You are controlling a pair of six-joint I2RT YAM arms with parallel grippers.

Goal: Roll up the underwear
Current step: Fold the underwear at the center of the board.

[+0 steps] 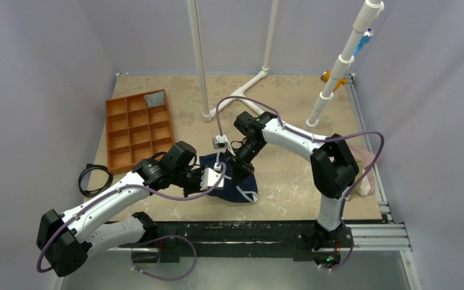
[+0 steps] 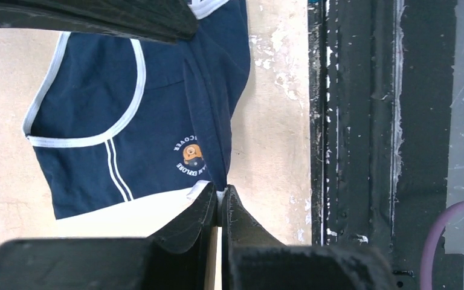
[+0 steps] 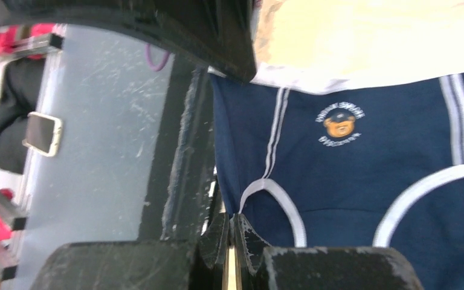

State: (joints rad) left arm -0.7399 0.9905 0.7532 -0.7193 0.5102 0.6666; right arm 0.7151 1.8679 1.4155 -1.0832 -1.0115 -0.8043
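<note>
- Navy underwear [image 1: 238,184] is held up over the tabletop [image 1: 290,193], between both arms;
- Left end effector [image 2: 219,205] pressed together, pinching its white-trimmed edge;
- Right end effector [image 3: 232,226] likewise nips trim by a leg opening; probably holding the cloth taut for rolling.

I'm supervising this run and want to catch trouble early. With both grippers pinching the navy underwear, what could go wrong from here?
The left gripper and right gripper each pinch only a thin bit at the edge of the underwear, so the cloth may slip out.
In the top view the two grippers sit close together and could bump while rolling.
</note>
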